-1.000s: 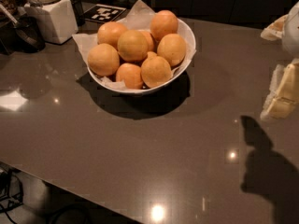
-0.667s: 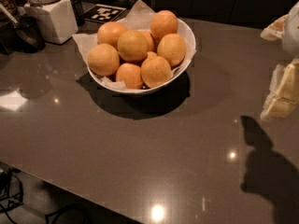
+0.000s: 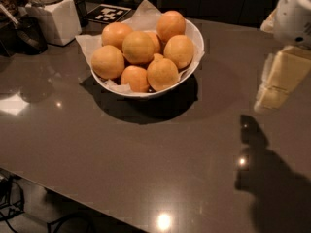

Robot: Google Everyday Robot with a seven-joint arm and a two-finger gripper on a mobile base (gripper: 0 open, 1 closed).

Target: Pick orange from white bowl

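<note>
The white bowl [image 3: 194, 37] stands on the dark grey table at the upper middle. It is lined with crinkled white paper and holds several round yellow-orange oranges, one of them at the front [image 3: 162, 74]. My gripper [image 3: 278, 81], cream-coloured under a white wrist, hangs at the right edge, well to the right of the bowl and above the table. It holds nothing that I can see. Its shadow [image 3: 265, 164] falls on the table below it.
A white square jar [image 3: 56, 18] stands at the back left, with a dark round object [image 3: 26, 33] beside it. A black-and-white marker tile [image 3: 109, 13] lies behind the bowl. The table's front edge runs diagonally across the lower left.
The gripper has shifted slightly up and to the left at the right edge. The bowl and the oranges have not moved.
</note>
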